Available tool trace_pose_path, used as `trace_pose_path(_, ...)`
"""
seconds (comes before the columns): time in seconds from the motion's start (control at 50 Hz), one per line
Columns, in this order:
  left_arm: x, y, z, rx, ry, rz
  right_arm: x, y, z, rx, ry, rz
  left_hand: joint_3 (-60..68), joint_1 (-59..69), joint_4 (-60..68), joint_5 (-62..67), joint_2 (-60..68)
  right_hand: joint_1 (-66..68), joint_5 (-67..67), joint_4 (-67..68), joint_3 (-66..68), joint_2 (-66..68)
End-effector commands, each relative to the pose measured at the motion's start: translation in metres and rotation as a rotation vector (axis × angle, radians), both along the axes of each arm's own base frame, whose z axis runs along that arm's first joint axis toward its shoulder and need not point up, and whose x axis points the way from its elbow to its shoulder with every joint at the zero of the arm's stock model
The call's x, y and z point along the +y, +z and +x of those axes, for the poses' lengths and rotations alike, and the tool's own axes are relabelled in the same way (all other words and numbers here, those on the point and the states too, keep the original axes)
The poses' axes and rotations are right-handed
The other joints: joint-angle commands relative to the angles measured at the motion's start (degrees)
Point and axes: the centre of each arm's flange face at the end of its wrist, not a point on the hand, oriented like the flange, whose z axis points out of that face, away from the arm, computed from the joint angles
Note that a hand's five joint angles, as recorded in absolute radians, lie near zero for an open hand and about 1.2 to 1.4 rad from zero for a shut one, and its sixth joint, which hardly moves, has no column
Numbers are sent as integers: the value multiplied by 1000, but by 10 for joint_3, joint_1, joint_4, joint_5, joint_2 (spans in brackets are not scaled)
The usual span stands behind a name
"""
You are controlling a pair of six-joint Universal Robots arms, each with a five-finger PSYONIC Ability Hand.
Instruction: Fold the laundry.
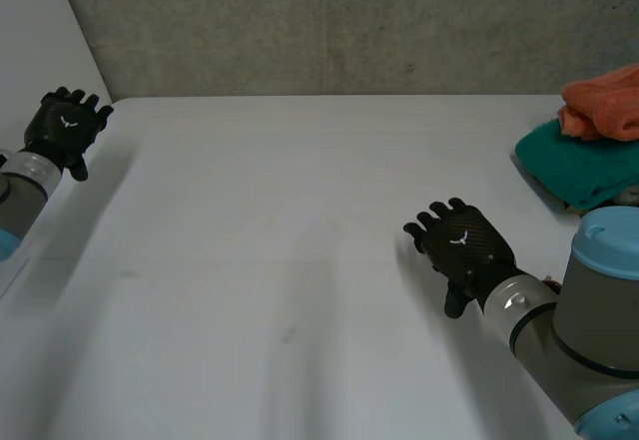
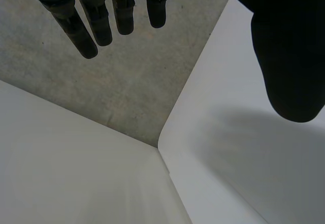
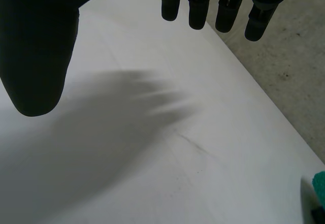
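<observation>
Folded laundry lies at the table's right edge: an orange cloth [image 1: 606, 103] on top of a teal cloth [image 1: 581, 163]. A corner of the teal cloth [image 3: 319, 183] shows beyond my right hand's fingertips. My right hand [image 1: 462, 243] hovers over the white table [image 1: 280, 250] right of centre, well left of the stack, open with straight fingers [image 3: 197, 8] and nothing in it. My left hand [image 1: 67, 127] hangs at the table's far left corner, open and empty, its fingers [image 2: 99, 21] pointing past the table edge.
A grey concrete wall [image 1: 329, 21] runs behind the table. The table's far left corner and edge [image 2: 167, 153] sit under my left hand, with the wall beyond.
</observation>
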Motion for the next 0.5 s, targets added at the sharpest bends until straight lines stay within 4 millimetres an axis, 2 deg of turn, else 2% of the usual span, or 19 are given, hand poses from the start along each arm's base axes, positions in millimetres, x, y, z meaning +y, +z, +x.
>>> trace_pose_path(0.02,1,9,-5,36,21,-13,-7,9,-5,-71,-47,10,-17,-6,-15,-28,-15,-26,-28,-19,-17,-16)
trace_pose_path(0.14,11,34,-16,142,63,-2,-10,22,-7,-122,-71,-5,-17,-6,-15,-28,-15,-26,-28,-19,-17,-16)
trace_pose_path(0.22,30,64,-30,276,100,36,-11,38,-7,-164,-82,-29,-17,-6,-15,-28,-15,-26,-28,-19,-17,-16)
trace_pose_path(0.24,42,75,-38,335,117,67,-11,48,-7,-186,-88,-41,-17,-6,-15,-28,-15,-26,-28,-19,-17,-16)
trace_pose_path(0.28,58,85,-47,394,146,129,-12,60,-8,-211,-99,-55,-17,-6,-15,-28,-15,-26,-28,-19,-17,-16)
trace_pose_path(0.3,77,96,-55,439,161,191,-13,73,-9,-236,-113,-69,-17,-6,-15,-28,-15,-26,-28,-19,-17,-16)
trace_pose_path(0.36,112,106,-70,502,182,325,-14,91,-13,-268,-154,-71,-17,-6,-15,-28,-15,-26,-28,-19,-17,-16)
trace_pose_path(0.38,137,113,-79,535,183,409,-15,103,-16,-284,-181,-67,-17,-6,-15,-28,-15,-26,-28,-19,-17,-16)
trace_pose_path(0.44,175,117,-91,582,182,538,-15,119,-19,-301,-219,-49,-17,-6,-15,-28,-15,-26,-28,-19,-17,-16)
trace_pose_path(0.46,193,120,-97,609,171,577,-14,125,-22,-302,-244,-24,-17,-6,-15,-28,-15,-26,-28,-19,-17,-16)
trace_pose_path(0.5,209,125,-103,643,143,580,-14,130,-24,-304,-263,0,-17,-6,-15,-28,-15,-26,-28,-19,-17,-16)
